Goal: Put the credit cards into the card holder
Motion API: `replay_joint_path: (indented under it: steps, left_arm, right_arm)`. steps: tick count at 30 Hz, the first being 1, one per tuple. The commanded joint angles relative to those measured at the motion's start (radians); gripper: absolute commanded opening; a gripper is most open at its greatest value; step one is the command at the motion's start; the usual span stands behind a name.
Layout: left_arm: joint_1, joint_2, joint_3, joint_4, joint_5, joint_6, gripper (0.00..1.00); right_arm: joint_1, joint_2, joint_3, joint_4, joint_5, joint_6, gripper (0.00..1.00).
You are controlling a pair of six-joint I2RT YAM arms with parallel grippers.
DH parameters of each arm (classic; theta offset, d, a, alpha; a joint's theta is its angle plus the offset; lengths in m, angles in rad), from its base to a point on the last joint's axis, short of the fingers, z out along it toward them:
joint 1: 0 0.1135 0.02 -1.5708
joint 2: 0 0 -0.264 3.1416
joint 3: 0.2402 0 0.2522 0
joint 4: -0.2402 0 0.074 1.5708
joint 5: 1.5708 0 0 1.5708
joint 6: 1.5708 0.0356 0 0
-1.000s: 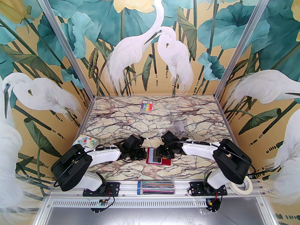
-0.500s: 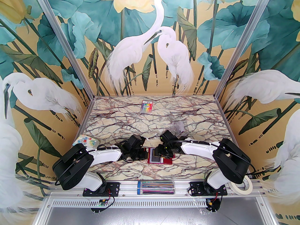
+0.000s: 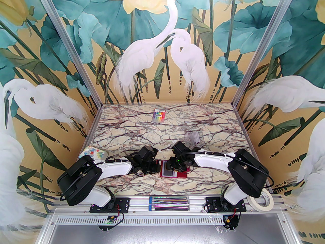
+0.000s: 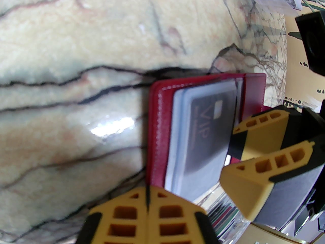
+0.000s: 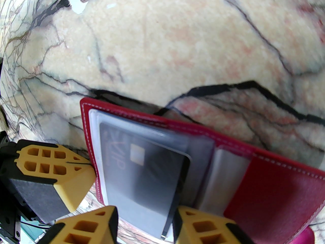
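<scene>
The dark red card holder (image 3: 179, 175) lies open on the marble table between the arms. A dark grey credit card (image 5: 147, 169) marked VIP sits partly inside a clear sleeve on its left half, one end sticking out. My right gripper (image 5: 146, 212) is partly open over the card, a finger against its exposed right edge. My left gripper (image 4: 148, 187) is shut, its tip pressing on the holder's left red border (image 4: 158, 136). From above, the left gripper (image 3: 155, 167) and right gripper (image 3: 175, 167) face each other across the holder.
A clear plastic box (image 3: 192, 139) stands just behind the right wrist. A rainbow-striped pack (image 3: 158, 115) lies at the back, and a patterned white square (image 3: 92, 153) at the left edge. A tray of pens (image 3: 168, 203) and a tape roll (image 3: 261, 203) sit on the front rail.
My right gripper has shifted a little to the left over the holder with the card. The holder has turned slightly squarer. The left gripper stays pressed at the holder's edge.
</scene>
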Motion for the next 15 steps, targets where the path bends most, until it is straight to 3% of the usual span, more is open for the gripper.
replay_joint_path:
  steps: [1, 6, 9, 12, 15]
  left_arm:
    - [-0.015, 0.016, -0.024, -0.010, 0.003, -0.010, 0.01]
    - [-0.014, 0.002, -0.027, -0.013, 0.000, -0.013, 0.01]
    - [-0.014, -0.011, -0.026, -0.020, -0.001, -0.013, 0.01]
    - [-0.014, -0.023, -0.023, -0.023, 0.002, -0.013, 0.01]
    - [-0.015, -0.031, -0.017, -0.033, 0.003, -0.012, 0.01]
  right_arm:
    - [0.009, -0.040, 0.031, -0.063, 0.042, -0.043, 0.43]
    - [0.006, -0.089, 0.030, -0.110, 0.089, -0.064, 0.51]
    - [0.004, -0.108, 0.016, -0.116, 0.120, -0.057, 0.50]
    - [0.002, -0.101, -0.005, -0.085, 0.114, -0.043, 0.44]
    - [-0.001, -0.075, -0.013, -0.051, 0.103, -0.035, 0.29]
